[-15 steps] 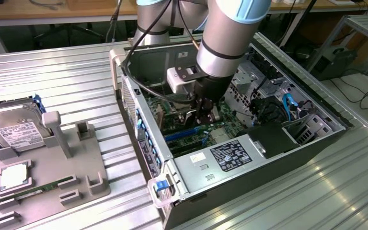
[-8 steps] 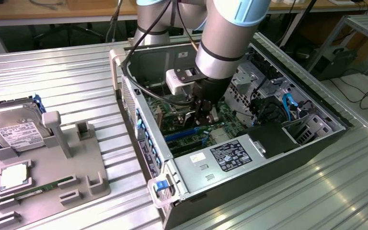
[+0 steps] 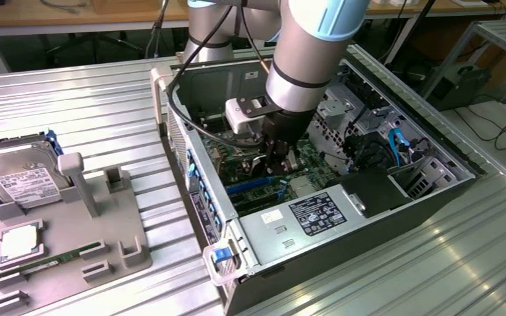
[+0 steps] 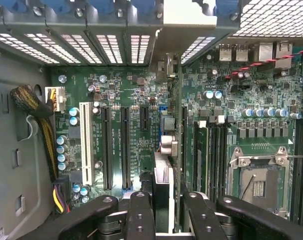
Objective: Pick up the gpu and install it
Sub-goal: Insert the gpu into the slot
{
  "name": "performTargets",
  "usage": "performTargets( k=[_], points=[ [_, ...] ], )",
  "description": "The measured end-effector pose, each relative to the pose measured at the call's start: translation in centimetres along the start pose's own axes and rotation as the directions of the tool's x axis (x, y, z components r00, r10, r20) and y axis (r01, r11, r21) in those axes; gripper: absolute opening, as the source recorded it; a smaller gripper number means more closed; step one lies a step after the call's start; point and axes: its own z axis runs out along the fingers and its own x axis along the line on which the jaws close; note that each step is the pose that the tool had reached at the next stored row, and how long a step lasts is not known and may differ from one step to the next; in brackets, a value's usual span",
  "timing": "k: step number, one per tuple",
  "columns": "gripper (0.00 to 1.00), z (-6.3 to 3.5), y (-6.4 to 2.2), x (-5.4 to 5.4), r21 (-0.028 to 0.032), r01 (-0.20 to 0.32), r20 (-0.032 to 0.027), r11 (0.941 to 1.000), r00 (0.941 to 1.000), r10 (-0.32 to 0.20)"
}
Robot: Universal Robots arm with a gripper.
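1. The gripper (image 4: 161, 210) is seen inside the open computer case (image 3: 429, 184), its fingers (image 4: 140, 215) clamped on the gpu (image 4: 163, 170), which is held edge-on above the green motherboard (image 4: 136, 125).
2. In the wrist view the gpu is seen as a thin vertical strip running toward 12 o'clock, its pale bracket end near the slotted rear wall (image 4: 111, 45) of the case.
3. A misalignment is judged the main risk: if the card edge sits beside rather than over an expansion slot (image 4: 125, 147), pressing down could strain the board or the connector.
4. The bracket could also catch on the rear wall if the card is tilted.
5. The case lies on a ribbed metal table (image 3: 86, 112). At 9 o'clock in the exterior view a grey parts fixture (image 3: 103, 224) holds a hard drive (image 3: 16, 174).
6. Cables and workbench legs are visible beyond the table.
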Motion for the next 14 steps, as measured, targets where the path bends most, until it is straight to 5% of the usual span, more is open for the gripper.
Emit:
performTargets(
  k=[14],
  points=[
    [0.28,0.52,0.65,0.19,0.0,0.0,0.0001,1.0,1.0,0.0]
  ],
)
